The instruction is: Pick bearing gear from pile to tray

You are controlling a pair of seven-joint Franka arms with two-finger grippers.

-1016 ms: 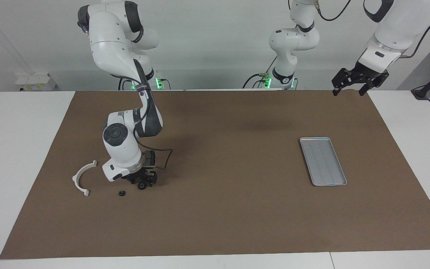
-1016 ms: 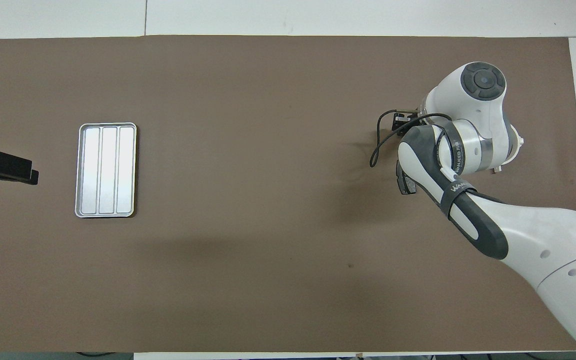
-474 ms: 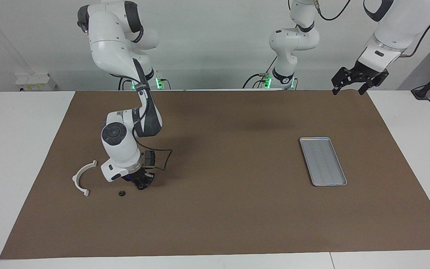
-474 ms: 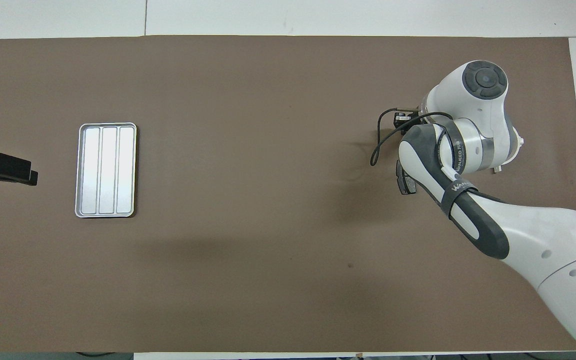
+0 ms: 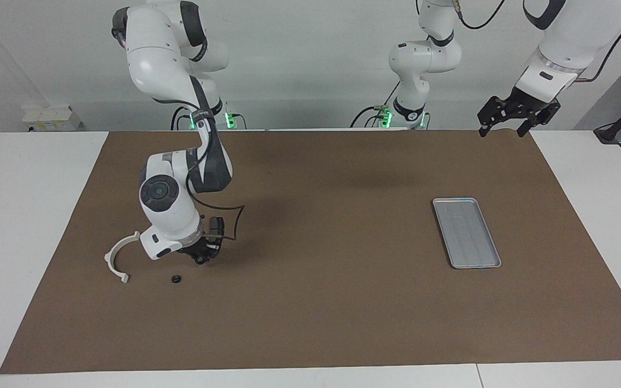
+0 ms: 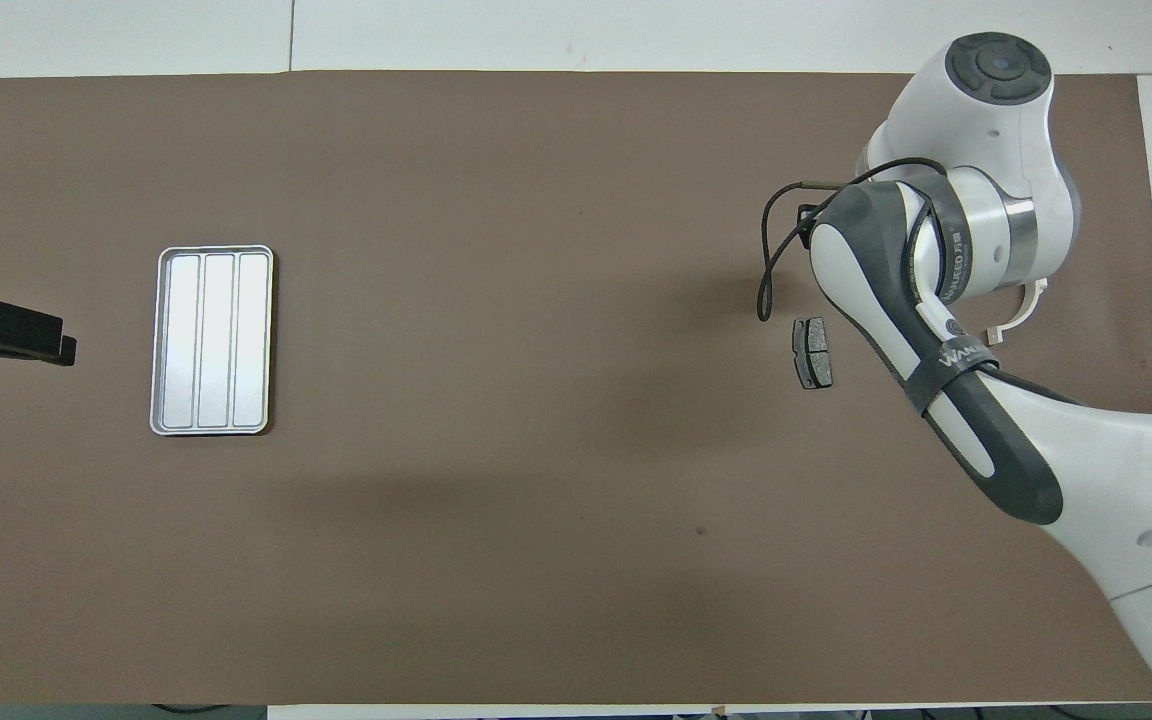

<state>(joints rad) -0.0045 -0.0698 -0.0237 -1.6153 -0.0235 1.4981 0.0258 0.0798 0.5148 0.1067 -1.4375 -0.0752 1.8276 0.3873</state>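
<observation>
Right gripper (image 5: 200, 258): lower left of the facing view, hanging just above the brown mat (image 5: 321, 302). A small dark round part sits at its tip, clamped between the fingers. In the overhead view the arm's wrist hides this gripper.
Bearing gear (image 5: 200, 260): the dark round part at the right gripper's tip, off the mat, in the lower left of the facing view.
Pile: lower left of the facing view, right of the overhead view. It holds a white half-ring bracket (image 5: 119, 257), a small black round piece (image 5: 176, 278) lying on the mat just below the right gripper, and a dark grey pad (image 6: 814, 352) seen in the overhead view beside the arm.
Tray (image 5: 466, 232): right of centre in the facing view, left in the overhead view (image 6: 212, 340). It is well apart from the pile and the right gripper, with nothing in it.
Left gripper (image 5: 516, 119): upper right of the facing view, raised over the mat's corner, fingers spread apart and holding nothing. This arm waits.
Table (image 5: 25, 215): white, carrying the mat.
</observation>
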